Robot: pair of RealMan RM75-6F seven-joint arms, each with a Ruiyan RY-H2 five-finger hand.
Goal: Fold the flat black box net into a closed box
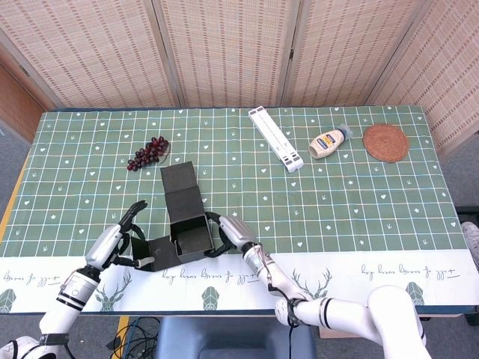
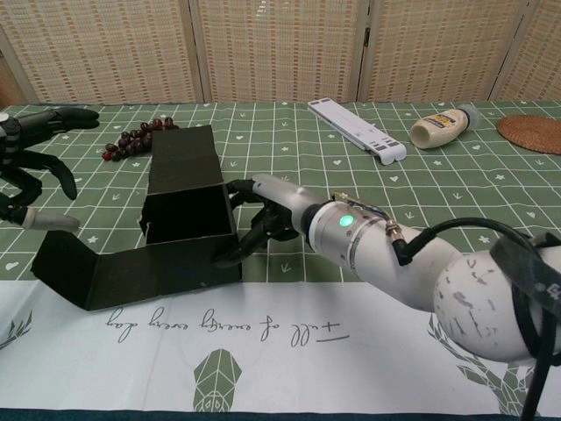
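The black box net (image 1: pixel 183 217) lies partly folded near the table's front left, with an open square tray at its near end, a long panel (image 2: pixel 180 153) running away from me, and a flap (image 2: pixel 114 272) spread to the left. My right hand (image 1: pixel 228 233) is at the tray's right wall, its fingers (image 2: pixel 250 237) touching that wall and closing on it. My left hand (image 1: pixel 123 232) hovers left of the box with its fingers apart, clear of the flap; in the chest view this left hand (image 2: pixel 35 167) sits at the left edge.
A bunch of dark grapes (image 1: pixel 148 152) lies just beyond the box's far end. A long white stand (image 1: pixel 275 138), a squeeze bottle (image 1: pixel 330 142) and a woven coaster (image 1: pixel 386 142) lie at the back right. A white cloth strip (image 2: pixel 351 342) runs along the front edge.
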